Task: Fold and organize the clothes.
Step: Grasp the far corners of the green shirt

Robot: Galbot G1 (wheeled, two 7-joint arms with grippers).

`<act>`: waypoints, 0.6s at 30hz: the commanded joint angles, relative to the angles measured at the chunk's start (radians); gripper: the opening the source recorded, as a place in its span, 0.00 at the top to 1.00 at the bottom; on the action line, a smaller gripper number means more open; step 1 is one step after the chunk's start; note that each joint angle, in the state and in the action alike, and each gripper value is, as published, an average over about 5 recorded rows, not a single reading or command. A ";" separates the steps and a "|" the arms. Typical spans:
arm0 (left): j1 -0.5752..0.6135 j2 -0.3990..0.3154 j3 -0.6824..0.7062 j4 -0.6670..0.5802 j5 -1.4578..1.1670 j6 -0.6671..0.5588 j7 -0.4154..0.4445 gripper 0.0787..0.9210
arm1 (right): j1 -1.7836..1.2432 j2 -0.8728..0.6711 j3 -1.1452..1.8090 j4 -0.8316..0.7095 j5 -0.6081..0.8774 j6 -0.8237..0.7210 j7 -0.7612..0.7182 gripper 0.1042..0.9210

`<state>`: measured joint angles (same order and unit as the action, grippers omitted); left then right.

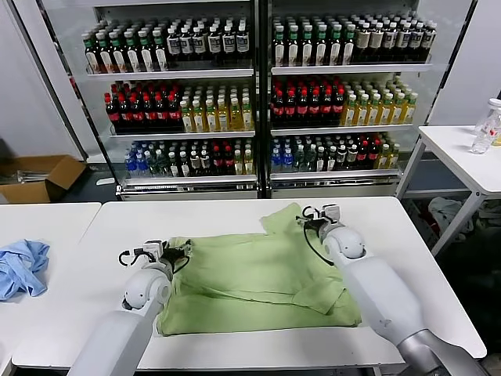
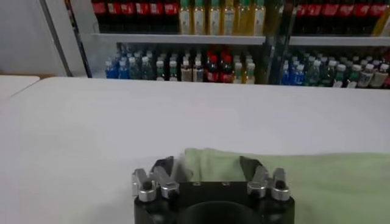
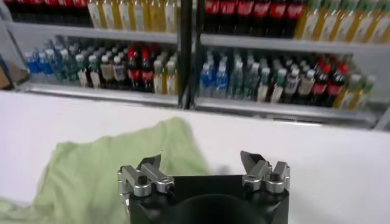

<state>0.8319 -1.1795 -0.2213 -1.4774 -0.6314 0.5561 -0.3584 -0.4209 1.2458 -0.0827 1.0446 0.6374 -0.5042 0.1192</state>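
Polo shirt point(image 1: 258, 282): light green, lying flat on the white worktop point(image 1: 235, 215), partly folded, with one sleeve sticking out toward the drinks fridge point(image 1: 258, 94).
Left gripper point(image 1: 174, 254): at the shirt's left edge, on the side nearest the blue garment; fingers point(image 2: 163, 168) spread apart and holding nothing, one of them over bare worktop, the other over green cloth.
Right gripper point(image 1: 313, 215): just beside the shirt's far right corner, by the raised sleeve; fingers point(image 3: 149, 165) released, nothing between them, one above the cloth's edge and the other above the worktop.
Blue garment point(image 1: 22, 266): crumpled on a separate worktop, well apart from the shirt, off to its left.
Cardboard box point(image 1: 39, 176): on the floor, beyond the blue garment, far from the shirt.
Side table point(image 1: 462, 157): beyond the shirt's right side, carrying a clear bottle point(image 1: 487, 125).
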 commanded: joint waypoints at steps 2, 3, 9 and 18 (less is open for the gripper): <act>-0.001 0.003 0.012 0.025 -0.042 0.003 0.019 0.39 | 0.024 0.047 -0.031 -0.095 0.007 -0.007 -0.057 0.40; 0.004 0.005 0.008 0.019 -0.052 0.000 0.024 0.43 | 0.021 0.044 -0.032 -0.090 0.008 -0.006 -0.060 0.44; 0.043 0.020 -0.018 -0.027 -0.098 -0.041 0.058 0.65 | 0.001 0.024 -0.029 -0.048 0.021 0.017 -0.077 0.66; 0.132 0.049 -0.085 -0.225 -0.187 -0.139 0.070 0.96 | -0.090 -0.061 0.006 0.198 0.046 0.114 -0.070 0.96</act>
<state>0.8875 -1.1463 -0.2554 -1.5251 -0.7314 0.5050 -0.3050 -0.4706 1.2196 -0.0848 1.1029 0.6752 -0.4415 0.0584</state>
